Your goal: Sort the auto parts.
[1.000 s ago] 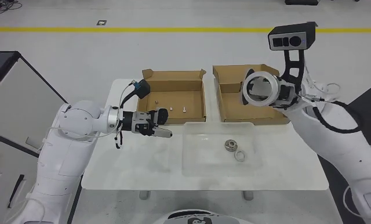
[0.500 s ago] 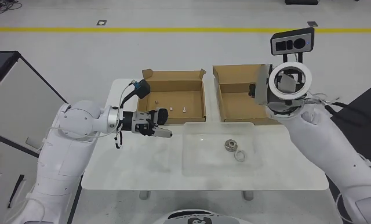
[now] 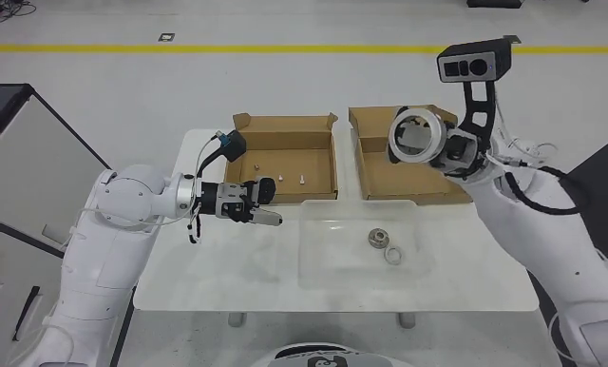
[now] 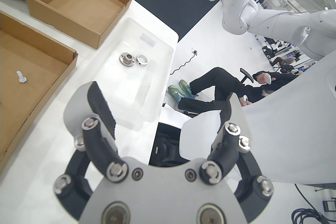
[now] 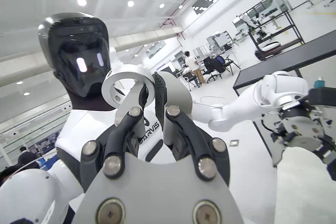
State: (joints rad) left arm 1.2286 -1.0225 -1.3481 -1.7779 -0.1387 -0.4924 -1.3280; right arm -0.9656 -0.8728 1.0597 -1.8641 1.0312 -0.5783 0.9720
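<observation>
- While the right hand (image 5: 151, 95) clamps the metal ring (image 5: 128, 71) by its wall, one finger seemingly through the bore, it hangs high over the far right corner of the counter (image 3: 237, 272), with its fingers turned up toward the robot's head
- To set the ring down well, I judge the wrist should turn downward first, then descend over the floor of the right box (image 3: 399, 182) and let go low, so the ring neither rolls nor bounces over a wall
- Which box suits a ring is only a guess: the left box (image 3: 285, 139) on the far edge holds small bolts (image 3: 302, 177)
- Spread wide and holding nothing, the left hand (image 3: 274, 203) hangs above the counter's left part, just beside the left box's near wall and well apart from the right arm
- Along the near edge, the clear tray (image 3: 332, 262) holds a flanged bushing (image 3: 377, 238) and a second ring (image 3: 392, 256) close together
- From above, the way down into the right box looks open; its near wall stands just beside the tray's far rim, so a straight descent is safer than a sweep
</observation>
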